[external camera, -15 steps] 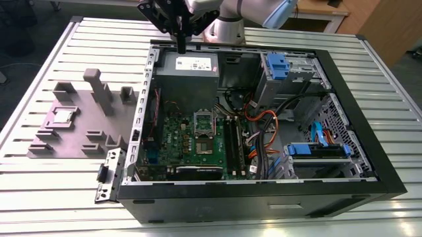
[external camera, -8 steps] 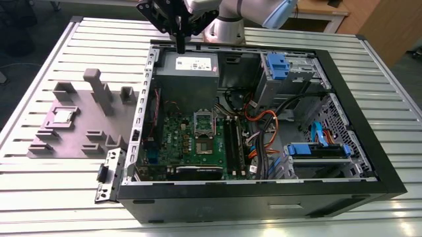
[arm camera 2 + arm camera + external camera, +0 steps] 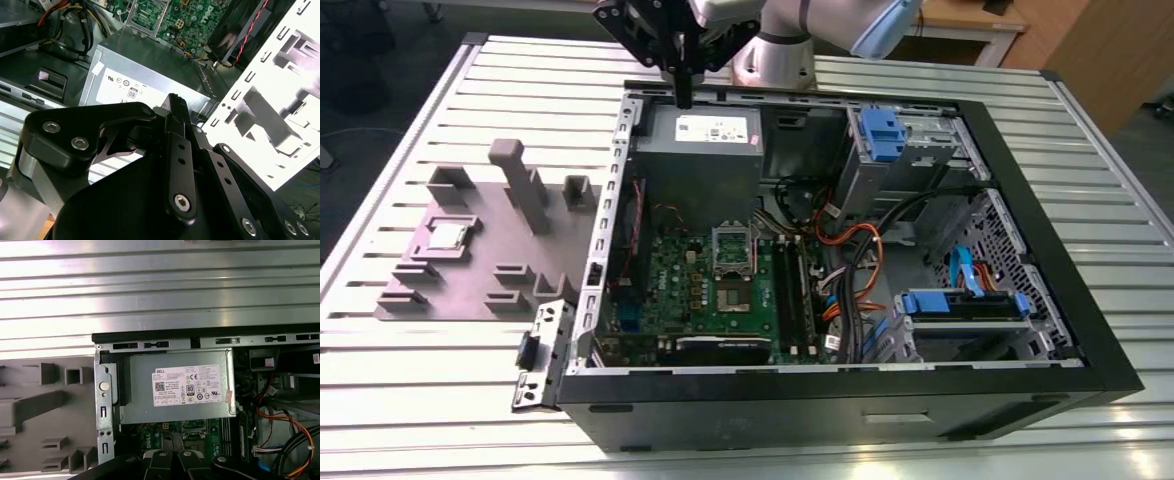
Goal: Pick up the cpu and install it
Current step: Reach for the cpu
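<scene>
Nearest the lens in the second wrist view sat the black linkage of the gripper (image 3: 176, 102), its fingers pressed together with nothing between them.

The cpu (image 3: 450, 235) lay flat, silver top up, in a shallow square recess of a grey fixture plate (image 3: 480, 290). That plate rested on the slatted metal table (image 3: 400, 400), just beside the open computer case (image 3: 854, 400) on the exterior view's left.

The gripper was well apart from the chip. In the exterior view it hung, fingers pointing down, over the far rim of the case, close above the grey power supply (image 3: 698, 135) with its white label. The case wall and part of the fixture plate stood between it and the cpu.

Inside the case, the green motherboard (image 3: 680, 290) carried the rectangular silver socket frame (image 3: 734, 245), which sat nearer the viewer than the power supply. The first wrist view looked down on that same labelled box, with the fixture plate beside the case wall.
</scene>
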`<state>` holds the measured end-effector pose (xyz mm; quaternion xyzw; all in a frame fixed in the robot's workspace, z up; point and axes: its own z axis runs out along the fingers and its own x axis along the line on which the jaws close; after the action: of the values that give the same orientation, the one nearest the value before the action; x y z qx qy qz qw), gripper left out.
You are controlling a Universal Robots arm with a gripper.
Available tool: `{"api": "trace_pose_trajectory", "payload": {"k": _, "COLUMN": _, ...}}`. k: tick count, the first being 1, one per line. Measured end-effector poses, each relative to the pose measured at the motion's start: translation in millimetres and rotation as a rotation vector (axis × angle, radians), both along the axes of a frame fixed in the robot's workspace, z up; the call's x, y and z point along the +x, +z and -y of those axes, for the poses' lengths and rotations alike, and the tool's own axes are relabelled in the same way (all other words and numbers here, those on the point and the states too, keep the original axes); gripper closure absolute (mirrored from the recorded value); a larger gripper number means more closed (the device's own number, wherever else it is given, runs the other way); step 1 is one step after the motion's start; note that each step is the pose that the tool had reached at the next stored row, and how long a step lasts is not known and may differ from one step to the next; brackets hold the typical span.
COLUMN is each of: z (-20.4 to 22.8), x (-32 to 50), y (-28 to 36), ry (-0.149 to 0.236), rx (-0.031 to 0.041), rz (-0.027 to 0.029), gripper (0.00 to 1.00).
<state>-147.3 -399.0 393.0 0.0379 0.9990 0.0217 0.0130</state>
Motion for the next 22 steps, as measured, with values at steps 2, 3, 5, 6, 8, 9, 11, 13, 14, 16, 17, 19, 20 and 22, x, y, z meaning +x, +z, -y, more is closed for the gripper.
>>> {"api": "trace_pose_trajectory", "payload": {"k": 2, "z": 0.0, "x": -0.8, "y": 0.0, "ry": 0.0, "rx": 0.0, "rz": 0.0, "gripper": 0.89}}
{"api": "trace_pose_trajectory", "payload": {"k": 3, "z": 0.0, "x": -1.3, "y": 0.0, "ry": 0.0, "rx": -0.0001, "rz": 0.0, "gripper": 0.89}}
{"api": "trace_pose_trajectory", "payload": {"k": 5, "z": 0.0, "x": -2.1, "y": 0.0, "ry": 0.0, "rx": 0.0, "rz": 0.0, "gripper": 0.89}}
{"api": "trace_pose_trajectory", "payload": {"k": 6, "z": 0.0, "x": -2.5, "y": 0.0, "ry": 0.0, "rx": 0.0, "rz": 0.0, "gripper": 0.89}}
{"api": "trace_pose_trajectory", "payload": {"k": 8, "z": 0.0, "x": -3.1, "y": 0.0, "ry": 0.0, "rx": 0.0, "rz": 0.0, "gripper": 0.89}}
{"api": "trace_pose_trajectory", "payload": {"k": 9, "z": 0.0, "x": -3.5, "y": 0.0, "ry": 0.0, "rx": 0.0, "rz": 0.0, "gripper": 0.89}}
{"api": "trace_pose_trajectory", "payload": {"k": 11, "z": 0.0, "x": -4.1, "y": 0.0, "ry": 0.0, "rx": 0.0, "rz": 0.0, "gripper": 0.89}}
{"api": "trace_pose_trajectory", "payload": {"k": 13, "z": 0.0, "x": -4.8, "y": -0.1, "ry": 0.0, "rx": 0.0001, "rz": 0.0, "gripper": 0.89}}
{"api": "trace_pose_trajectory", "payload": {"k": 14, "z": 0.0, "x": -5.1, "y": 0.0, "ry": 0.0, "rx": 0.0, "rz": 0.0, "gripper": 0.89}}
{"api": "trace_pose_trajectory", "payload": {"k": 16, "z": 0.0, "x": -5.7, "y": 0.0, "ry": 0.0, "rx": 0.0, "rz": 0.0, "gripper": 0.89}}
{"api": "trace_pose_trajectory", "payload": {"k": 17, "z": 0.0, "x": -6.0, "y": 0.0, "ry": 0.0, "rx": 0.0, "rz": 0.0, "gripper": 0.89}}
{"api": "trace_pose_trajectory", "payload": {"k": 19, "z": 0.0, "x": -6.7, "y": 0.0, "ry": 0.0, "rx": 0.0, "rz": -0.0001, "gripper": 0.89}}
{"api": "trace_pose_trajectory", "payload": {"k": 20, "z": 0.0, "x": -7.1, "y": -0.1, "ry": 0.0, "rx": 0.0, "rz": 0.0, "gripper": 0.89}}
{"api": "trace_pose_trajectory", "payload": {"k": 22, "z": 0.0, "x": -7.8, "y": -0.1, "ry": 0.0, "rx": 0.0, "rz": 0.0, "gripper": 0.89}}
